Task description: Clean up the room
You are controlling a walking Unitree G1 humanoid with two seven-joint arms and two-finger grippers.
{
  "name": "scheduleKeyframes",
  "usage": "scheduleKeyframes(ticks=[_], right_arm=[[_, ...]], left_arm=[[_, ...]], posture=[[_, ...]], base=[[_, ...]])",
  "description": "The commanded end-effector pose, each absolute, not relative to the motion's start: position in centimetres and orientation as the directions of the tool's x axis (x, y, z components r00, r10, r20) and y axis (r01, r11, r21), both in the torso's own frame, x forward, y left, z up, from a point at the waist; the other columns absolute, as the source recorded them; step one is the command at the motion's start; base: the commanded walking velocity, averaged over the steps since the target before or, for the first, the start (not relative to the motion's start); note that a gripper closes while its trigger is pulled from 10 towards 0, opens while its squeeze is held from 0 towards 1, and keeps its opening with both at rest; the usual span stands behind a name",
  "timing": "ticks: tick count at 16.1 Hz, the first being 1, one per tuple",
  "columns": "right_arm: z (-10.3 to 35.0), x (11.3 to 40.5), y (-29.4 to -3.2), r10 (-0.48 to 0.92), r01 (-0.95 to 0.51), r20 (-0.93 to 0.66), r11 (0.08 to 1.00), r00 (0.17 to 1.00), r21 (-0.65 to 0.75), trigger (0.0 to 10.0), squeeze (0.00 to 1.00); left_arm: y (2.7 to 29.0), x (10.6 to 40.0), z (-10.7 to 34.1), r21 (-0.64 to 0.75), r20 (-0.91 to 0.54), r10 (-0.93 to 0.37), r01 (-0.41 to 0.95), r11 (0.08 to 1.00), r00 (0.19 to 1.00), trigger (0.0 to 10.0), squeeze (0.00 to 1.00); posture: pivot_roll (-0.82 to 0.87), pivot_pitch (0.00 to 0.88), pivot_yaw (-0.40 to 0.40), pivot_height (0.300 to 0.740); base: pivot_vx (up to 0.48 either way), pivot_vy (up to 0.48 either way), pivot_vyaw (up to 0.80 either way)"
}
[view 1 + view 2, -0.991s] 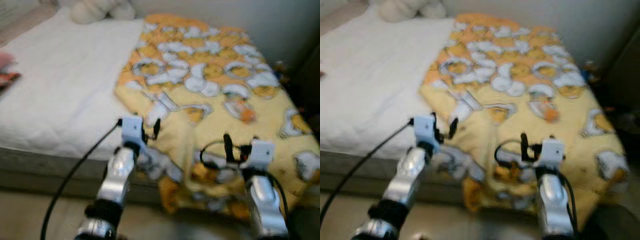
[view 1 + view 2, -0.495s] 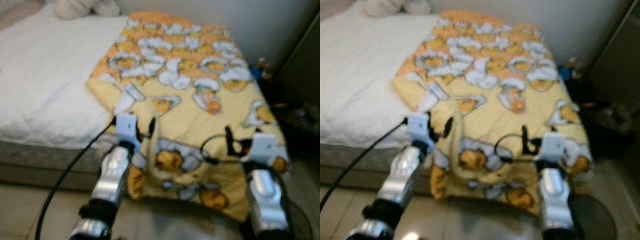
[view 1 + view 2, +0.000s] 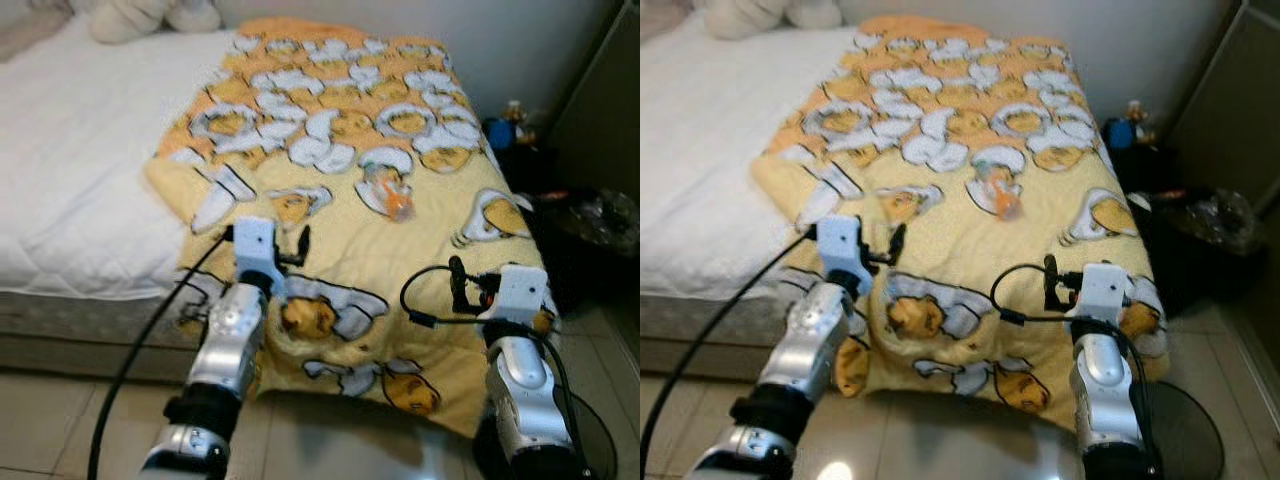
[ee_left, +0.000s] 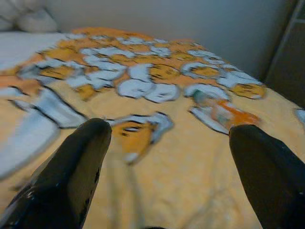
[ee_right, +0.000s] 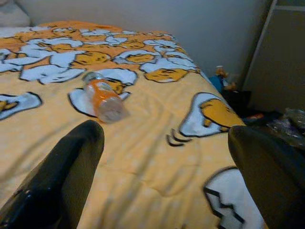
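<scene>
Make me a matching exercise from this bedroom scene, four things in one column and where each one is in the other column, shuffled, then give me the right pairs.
Things:
1. plastic bottle
2. plush toy
3. left gripper
4. black bin

Places:
A. at the head end of the white mattress
B. on the floor beside the bed's right side
C. lying on the yellow blanket, mid-bed
D. hovering open above the blanket's near edge

Pairs: 1-C, 2-A, 3-D, 4-B
</scene>
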State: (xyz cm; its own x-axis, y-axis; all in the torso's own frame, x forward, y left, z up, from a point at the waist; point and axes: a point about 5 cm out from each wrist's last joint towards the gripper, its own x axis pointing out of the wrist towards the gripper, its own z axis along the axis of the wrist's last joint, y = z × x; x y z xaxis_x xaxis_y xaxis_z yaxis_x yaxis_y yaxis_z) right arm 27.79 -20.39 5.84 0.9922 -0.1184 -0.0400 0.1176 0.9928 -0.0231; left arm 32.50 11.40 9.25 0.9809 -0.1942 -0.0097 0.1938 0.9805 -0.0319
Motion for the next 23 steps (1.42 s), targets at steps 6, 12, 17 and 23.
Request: scheduleKeyframes(ticks=[6, 12, 17, 23], right_arm=[[5.7, 27.8, -19.8, -0.098, 0.097, -0.06, 0.995, 0.993, -0.025, 10.0, 0.0], [7.2, 29.2, -20.8, -0.108, 0.106, -0.026, 0.992, 0.994, -0.071, 10.0, 0.0], [8.3, 34.3, -21.5, -0.063, 0.04, -0.214, 0.993, 0.975, -0.11, 10.0, 0.0], [7.7, 36.5, -18.0, -0.007, -0.057, -0.436, 0.989, 0.9, -0.135, 10.0, 0.0]], left_arm=[[11.1, 32.9, 9.7, -0.001, 0.009, -0.202, 0.202, 0.979, 0.979, 10.0, 0.0], [10.4, 32.8, 10.4, 0.014, 0.051, -0.248, 0.248, 0.969, 0.967, 10.0, 0.0], [10.2, 31.5, 11.2, 0.083, 0.061, -0.302, 0.297, 0.951, 0.951, 10.0, 0.0], [13.4, 27.3, 14.6, 0.248, 0.045, -0.354, 0.333, 0.91, 0.934, 10.0, 0.0]], posture=[[0.02, 0.0, -0.017, 0.74], [0.03, 0.0, -0.016, 0.74], [0.14, 0.0, -0.042, 0.74], [0.36, 0.091, -0.041, 0.74]], base=[[0.48, 0.0, 0.0], [0.48, 0.0, 0.0], [0.192, 0.0, 0.0], [0.0, 0.0, 0.0]])
